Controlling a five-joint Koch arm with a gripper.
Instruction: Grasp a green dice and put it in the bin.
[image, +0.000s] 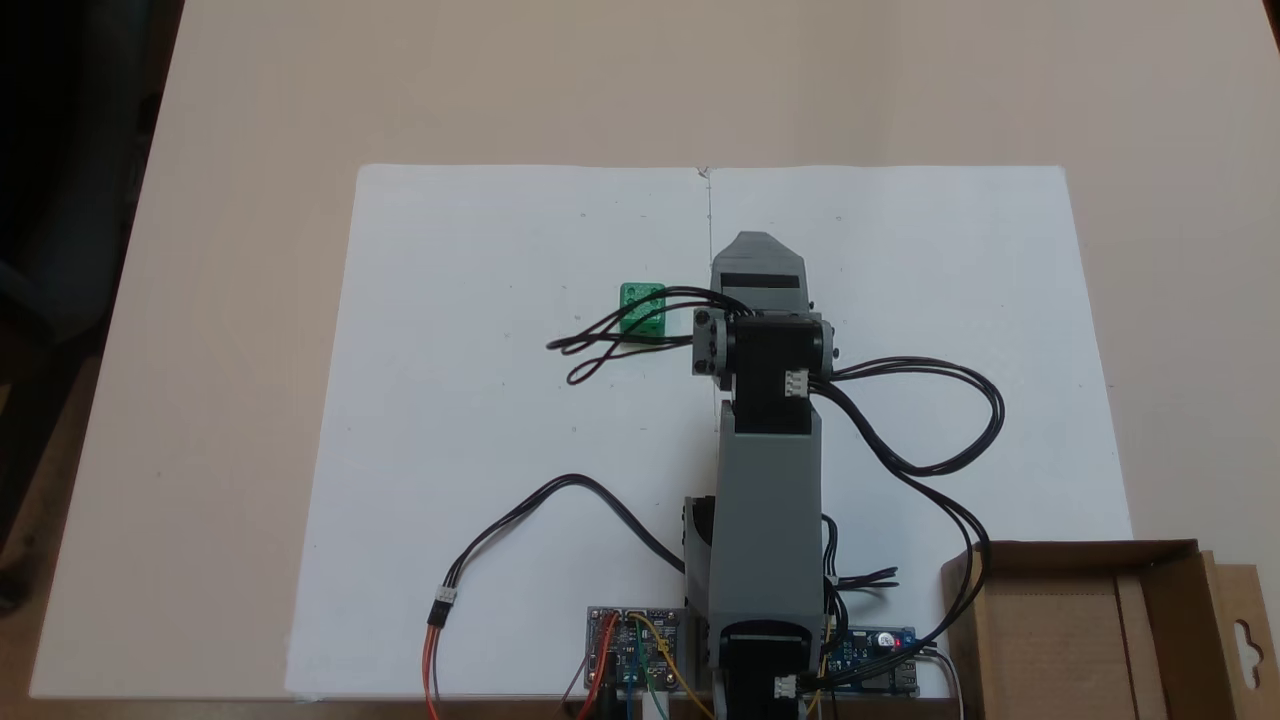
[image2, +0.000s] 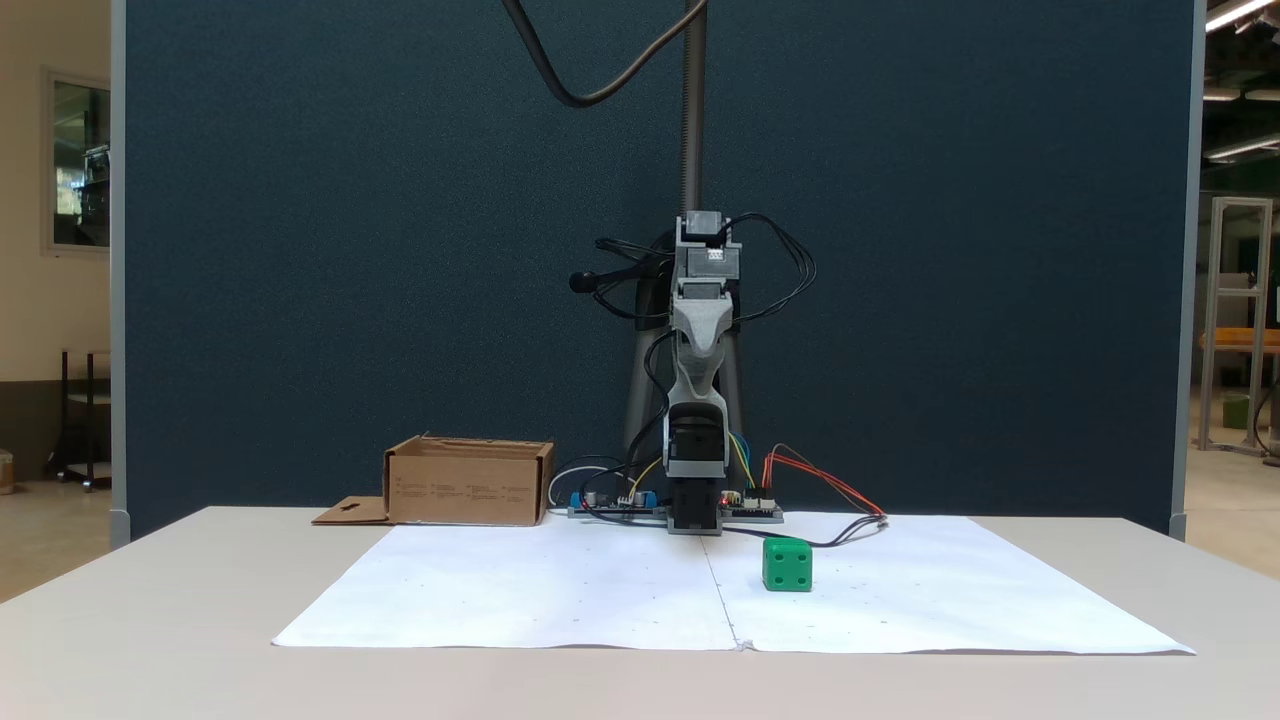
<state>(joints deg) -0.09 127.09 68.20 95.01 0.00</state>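
Folded up over its base, the arm (image: 765, 520) carries its gripper (image2: 697, 375) pointing down at the middle of the white paper (image: 480, 420), well above the sheet; whether its jaws are open or closed I cannot tell, since they line up for both fixed views. On the paper the dice (image: 642, 308) (image2: 787, 565) sits free, near the sheet's centre crease and partly crossed by black cables (image: 620, 345) in a fixed view. The bin (image: 1090, 630) (image2: 470, 482) stands on the paper's corner nearest the base, its flap (image: 1245, 640) hanging outward.
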